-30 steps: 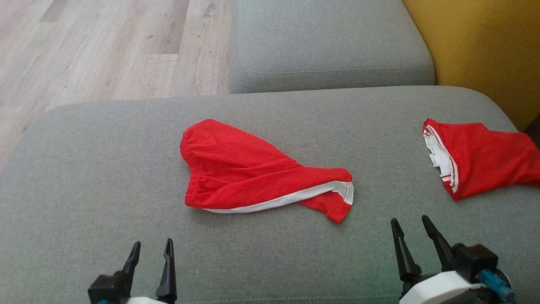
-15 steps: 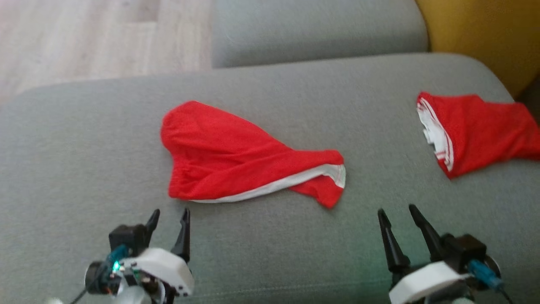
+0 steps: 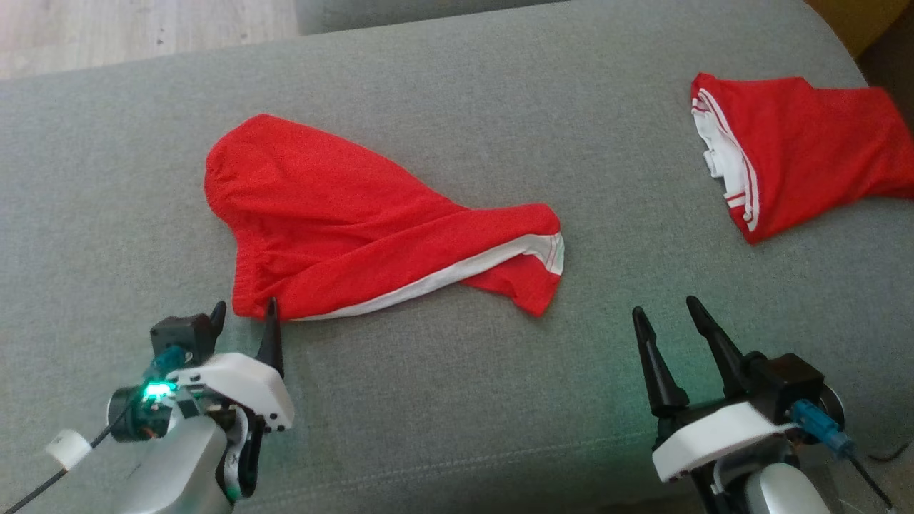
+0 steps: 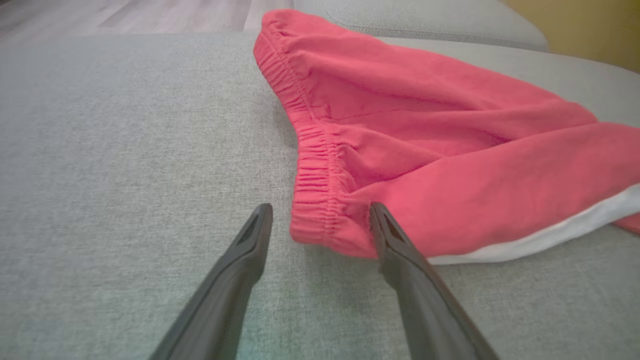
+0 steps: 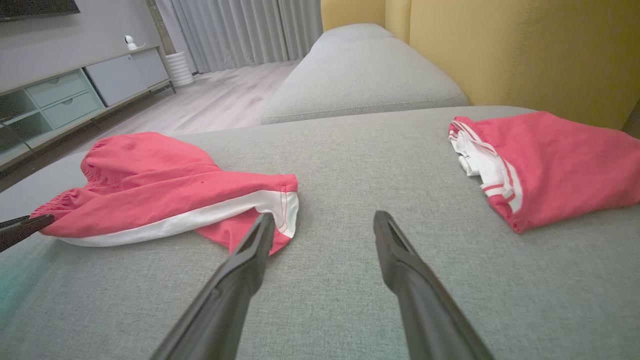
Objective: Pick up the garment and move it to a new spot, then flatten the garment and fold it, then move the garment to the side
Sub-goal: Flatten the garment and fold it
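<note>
the left gripper [image 3: 244,313] sits low over the grey sofa cushion [image 3: 457,414] with its two fingers spread apart. the red garment [image 3: 343,214], a pair of shorts with a white side stripe [image 3: 428,282], lies straight ahead of it. in the left wrist view the nearest corner of the elastic waistband [image 4: 312,220] sits between the fingertips, and the right-hand finger overlaps the cloth's edge. nothing is pinched yet. the lineup looks deliberate: the gathered band is the thickest, firmest edge, so a pinch there should hold when the shorts are lifted to a new spot. the right gripper [image 3: 664,314] is also spread and empty. the shorts' hem [image 5: 285,205] is just ahead to its left, and a second red garment [image 3: 807,157] lies well apart, ahead to its right. it seems placed to take the hem end. the shorts lie rumpled, so the task looks to be at its first step.
</note>
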